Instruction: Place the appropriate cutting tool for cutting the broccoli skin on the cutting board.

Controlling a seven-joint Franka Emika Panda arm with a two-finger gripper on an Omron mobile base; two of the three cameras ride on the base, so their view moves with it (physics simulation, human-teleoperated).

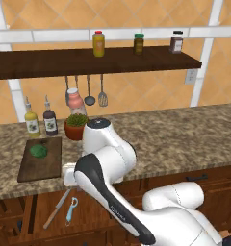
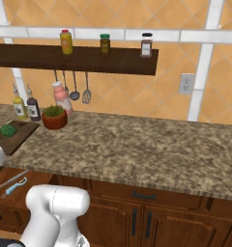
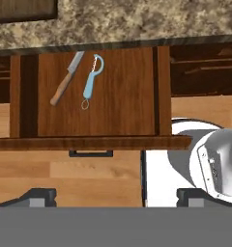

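Progress: nothing placed yet | knife (image 3: pixel 65 79) lies in open drawer (image 3: pixel 123 111) at my 11 o'clock, just beside blue peeler (image 3: pixel 91 82) | cutting board (image 1: pixel 40 161) on counter carries only broccoli (image 1: pixel 39 151) | my gripper (image 3: pixel 115 195) spread, empty, well above | left: descend, grasp, carry over.

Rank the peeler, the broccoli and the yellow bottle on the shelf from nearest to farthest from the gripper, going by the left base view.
1. peeler, in the open drawer just below the gripper.
2. broccoli, on the cutting board, up on the counter to the left.
3. yellow bottle, high on the wall shelf, farthest.
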